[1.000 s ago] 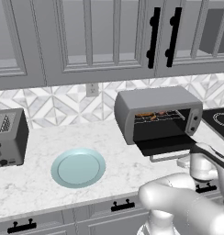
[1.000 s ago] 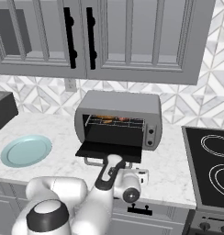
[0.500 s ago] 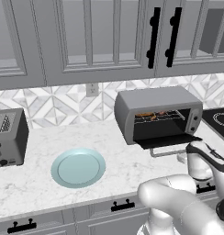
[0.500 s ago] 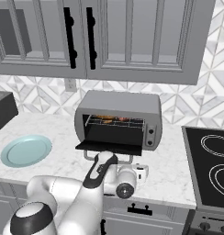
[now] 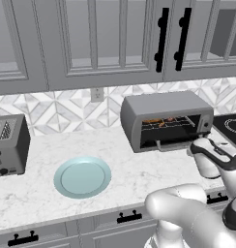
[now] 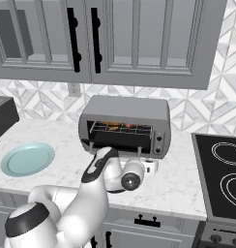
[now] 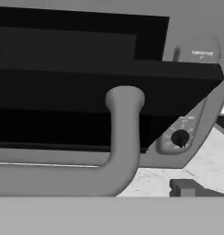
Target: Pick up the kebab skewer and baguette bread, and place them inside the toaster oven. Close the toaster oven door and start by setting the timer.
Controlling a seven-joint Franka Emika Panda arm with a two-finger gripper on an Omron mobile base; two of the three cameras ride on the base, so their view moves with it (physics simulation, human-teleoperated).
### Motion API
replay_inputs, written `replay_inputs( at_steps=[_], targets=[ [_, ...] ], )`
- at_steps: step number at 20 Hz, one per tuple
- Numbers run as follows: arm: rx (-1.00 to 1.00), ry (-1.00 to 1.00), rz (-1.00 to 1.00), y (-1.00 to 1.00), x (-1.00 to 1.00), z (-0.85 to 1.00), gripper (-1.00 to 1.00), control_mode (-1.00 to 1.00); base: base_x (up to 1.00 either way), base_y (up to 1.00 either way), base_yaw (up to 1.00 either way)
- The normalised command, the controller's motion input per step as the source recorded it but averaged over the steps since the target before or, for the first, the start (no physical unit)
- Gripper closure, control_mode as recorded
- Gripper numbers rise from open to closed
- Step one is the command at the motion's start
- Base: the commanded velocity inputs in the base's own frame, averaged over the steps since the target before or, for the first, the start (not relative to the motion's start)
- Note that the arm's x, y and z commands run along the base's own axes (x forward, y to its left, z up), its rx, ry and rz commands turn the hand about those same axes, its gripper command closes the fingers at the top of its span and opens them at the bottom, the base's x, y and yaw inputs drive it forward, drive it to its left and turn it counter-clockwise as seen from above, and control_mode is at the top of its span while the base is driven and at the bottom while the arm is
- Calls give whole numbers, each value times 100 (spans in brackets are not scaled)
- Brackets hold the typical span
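Observation:
The toaster oven (image 5: 166, 118) (image 6: 125, 123) stands at the back of the counter. On its wire rack lie the golden baguette bread (image 6: 109, 127) and the reddish kebab skewer (image 6: 133, 127), side by side. The toaster oven door (image 6: 121, 143) (image 7: 104, 87) hangs part way up, dark, seen from below in the hand view. Its silver bar handle (image 7: 120, 151) curves down right in front of the hand. My gripper (image 6: 150, 166) is open just under the door's front edge. One dark fingertip (image 7: 180, 187) shows to the right of the handle post. Nothing is held.
A teal plate (image 5: 82, 177) (image 6: 27, 158) lies on the marble counter at the left. A slot toaster (image 5: 8, 145) stands at the far left. A black stovetop (image 6: 221, 174) is to the right. A control knob (image 7: 180, 137) sits on the oven's side panel.
The door has swung up from lying flat to a part-raised tilt. My hand has risen and moved in toward the oven under the door's edge.

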Motion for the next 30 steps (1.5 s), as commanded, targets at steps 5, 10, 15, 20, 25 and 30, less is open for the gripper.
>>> replay_inputs(
  at_steps=[5,10,15,20,25,30],
  targets=[
    [0,0,-4,0,40,38,-100,-100,0,0,0],
    [0,0,-4,0,42,35,-100,-100,0,0,0],
    [0,0,-5,2,37,29,-100,-100,0,0,0],
    [0,0,-3,1,26,5,-100,-100,0,0,0],
    [0,0,0,-7,0,0,-100,-100,0,0,0],
    [0,0,0,-26,-6,-2,-100,-100,0,0,0]
  ],
)
